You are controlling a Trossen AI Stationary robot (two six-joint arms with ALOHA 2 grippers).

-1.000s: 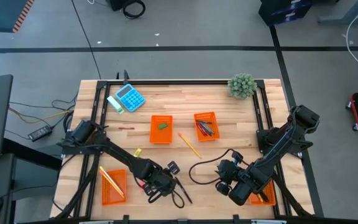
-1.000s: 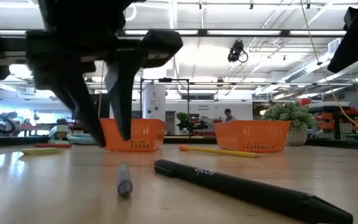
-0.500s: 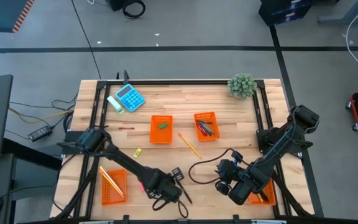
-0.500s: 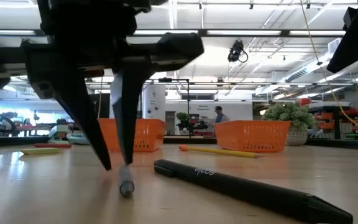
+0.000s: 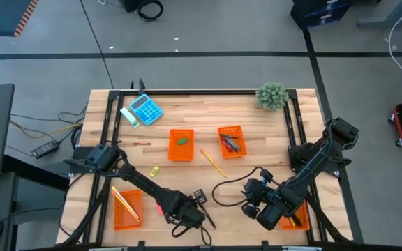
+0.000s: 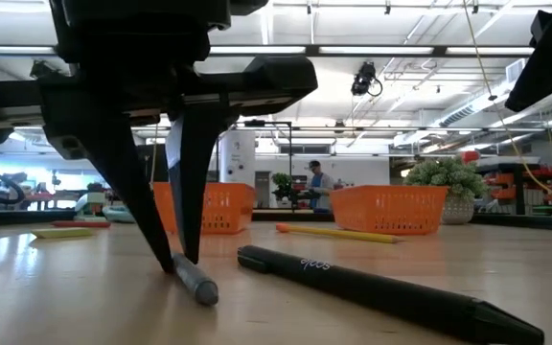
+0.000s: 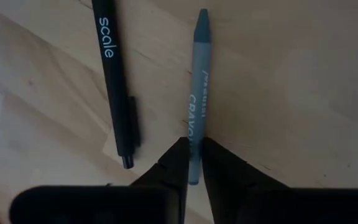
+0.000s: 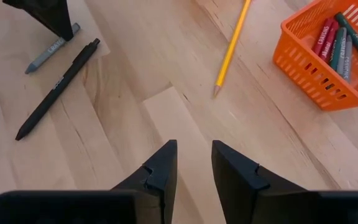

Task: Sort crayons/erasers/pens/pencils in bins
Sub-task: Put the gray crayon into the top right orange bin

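High view: left gripper (image 5: 189, 209) set low at table's near edge, beside black pen (image 5: 202, 211); right gripper (image 5: 251, 197) parked well apart, nothing held; crayon bin (image 5: 231, 141) seen farther back, toward right.

Low view: fingers planted either side of grey crayon (image 6: 193, 279) at one end; crayon flat on table (image 6: 372, 261).

Left wrist view: crayon's long axis aligned straight ahead of fingers, free end pointing away; jaws nearly closed on near end, pen lying parallel just beside.

Right wrist view: right jaws parted, empty; yellow pencil (image 8: 231, 46) nearer this arm.
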